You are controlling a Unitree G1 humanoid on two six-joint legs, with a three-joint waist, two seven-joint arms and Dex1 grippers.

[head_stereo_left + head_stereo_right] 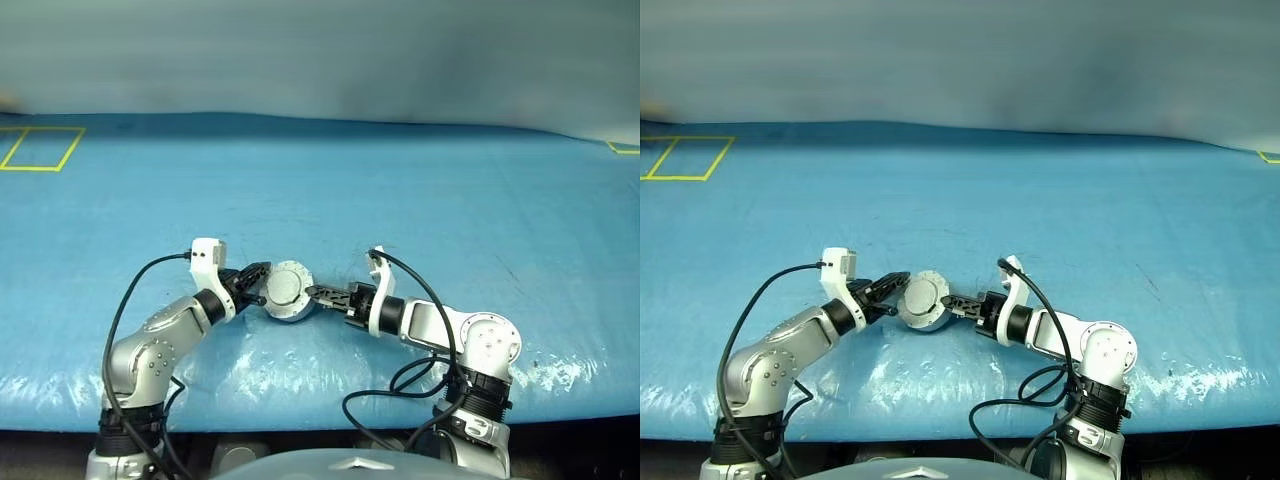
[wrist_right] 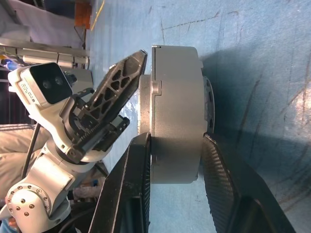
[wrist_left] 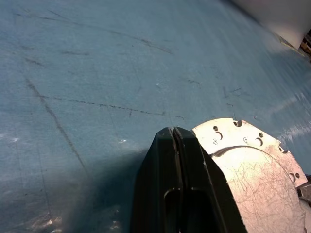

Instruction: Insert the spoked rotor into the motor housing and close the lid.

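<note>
The motor housing [image 1: 287,291], a round grey metal drum, is held roughly flat just above the blue table near its front. The lid [image 2: 146,97] lies flat against the housing's mouth, its plain grey face [image 3: 252,179] turned up. My right gripper [image 1: 312,293] is shut on the housing, with one black finger [image 2: 133,174] on the lid side and the other on the base side. My left gripper [image 1: 262,283] is shut, its fingers [image 3: 175,165] pressed together with the tips at the lid's rim. The spoked rotor is hidden.
The blue cloth-covered table [image 1: 400,200] stretches far ahead and to both sides. A yellow tape rectangle [image 1: 40,148] marks the far left corner and a yellow mark [image 1: 622,148] the far right. The table's front edge [image 1: 320,415] runs just below both arms.
</note>
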